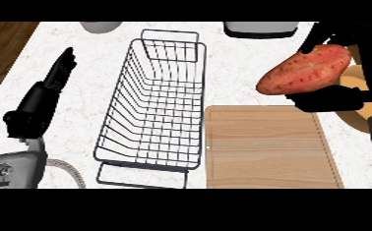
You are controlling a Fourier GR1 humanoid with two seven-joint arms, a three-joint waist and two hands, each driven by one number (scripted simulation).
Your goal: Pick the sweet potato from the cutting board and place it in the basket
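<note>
A reddish-orange sweet potato (pixel 305 70) hangs in the air above the counter, just beyond the far right corner of the wooden cutting board (pixel 269 146). My right hand (pixel 330 99) is curled round it, fingers above and thumb below. The board's top is bare. A dark wire basket (pixel 152 109) stands left of the board, long side running away from me, with nothing in it. My left hand (pixel 54 80) rests open at the left of the basket, fingers straight and pointing away.
A white container (pixel 260 28) sits at the counter's far edge on the right, and a pale cup or bowl (pixel 100 26) at the far left. A tan round object (pixel 357 85) shows at the right edge behind my right hand. Wooden floor shows past the far left corner.
</note>
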